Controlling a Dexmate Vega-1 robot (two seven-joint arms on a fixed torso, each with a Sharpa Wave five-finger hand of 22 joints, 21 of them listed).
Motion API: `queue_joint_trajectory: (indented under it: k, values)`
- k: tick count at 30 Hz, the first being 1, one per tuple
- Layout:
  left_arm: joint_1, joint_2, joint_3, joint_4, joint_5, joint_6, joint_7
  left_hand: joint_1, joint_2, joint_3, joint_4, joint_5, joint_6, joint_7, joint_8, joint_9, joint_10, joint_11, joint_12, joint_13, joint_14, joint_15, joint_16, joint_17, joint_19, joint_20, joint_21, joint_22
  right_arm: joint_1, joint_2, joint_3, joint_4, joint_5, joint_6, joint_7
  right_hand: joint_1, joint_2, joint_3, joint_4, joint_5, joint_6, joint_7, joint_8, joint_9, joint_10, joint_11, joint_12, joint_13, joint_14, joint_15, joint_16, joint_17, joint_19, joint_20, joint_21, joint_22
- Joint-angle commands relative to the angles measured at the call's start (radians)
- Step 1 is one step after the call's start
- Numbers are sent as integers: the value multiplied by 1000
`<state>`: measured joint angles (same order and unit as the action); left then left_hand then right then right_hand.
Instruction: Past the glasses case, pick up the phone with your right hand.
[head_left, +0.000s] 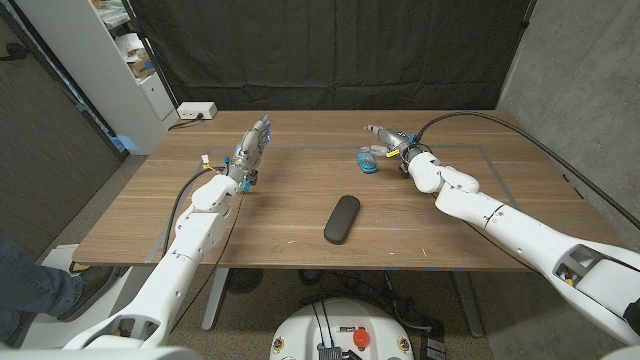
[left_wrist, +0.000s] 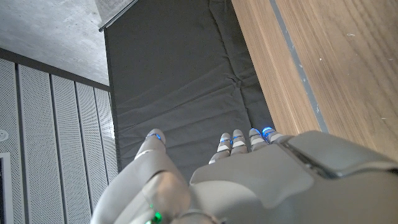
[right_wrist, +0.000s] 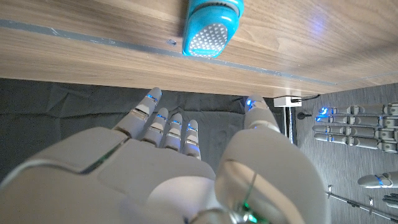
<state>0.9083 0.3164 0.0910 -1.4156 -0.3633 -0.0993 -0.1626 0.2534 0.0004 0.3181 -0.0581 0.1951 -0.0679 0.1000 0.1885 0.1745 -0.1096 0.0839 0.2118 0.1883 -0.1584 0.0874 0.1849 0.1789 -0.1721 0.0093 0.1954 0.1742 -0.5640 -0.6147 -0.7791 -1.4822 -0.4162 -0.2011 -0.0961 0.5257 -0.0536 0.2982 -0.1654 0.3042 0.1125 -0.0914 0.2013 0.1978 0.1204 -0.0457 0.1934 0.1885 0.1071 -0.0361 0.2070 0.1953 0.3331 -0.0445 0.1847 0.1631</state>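
Phone, near table's far edge: right hand spread, empty, just beside it; should settle fingers around both long sides. Glasses case nearer front edge.

— Where does the glasses case lie?
— On the table, toward its front edge, about midway between the two arms.

— And the phone?
— Farther back, beyond the case and slightly right, just left of the right hand. The left hand is well apart, back left.
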Motion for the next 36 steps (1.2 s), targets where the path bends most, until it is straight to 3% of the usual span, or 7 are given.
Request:
queue_joint_trajectory:
  k: [1, 36]
  values:
    - [-15, -6, 1, 25, 2, -6, -9, 4, 2, 1, -5, -1, 0, 2, -1, 5, -9, 1, -4, 4, -10, 5, -1, 2, -13, 9, -2, 5, 13, 3, -20, -4, -32, -42, 20, 16, 0, 1, -5, 11, 0, -4, 3, 2, -7, 3, -3, 2, -4, -7, -3, 2, -4, -3, -1, 3]
    - [-21, -9, -2, 31, 6, -7, -17, 7, 5, 0, -11, -2, -3, 0, -2, 5, -13, -1, -5, 4, -16, 7, -1, 2, -18, 16, -2, 5, 10, -2, -67, -57, -105, -168, 87, 52, -11, 9, -6, 26, 4, -4, 5, 2, -14, 13, -3, 3, -9, -2, -5, 4, -16, 12, -3, 4]
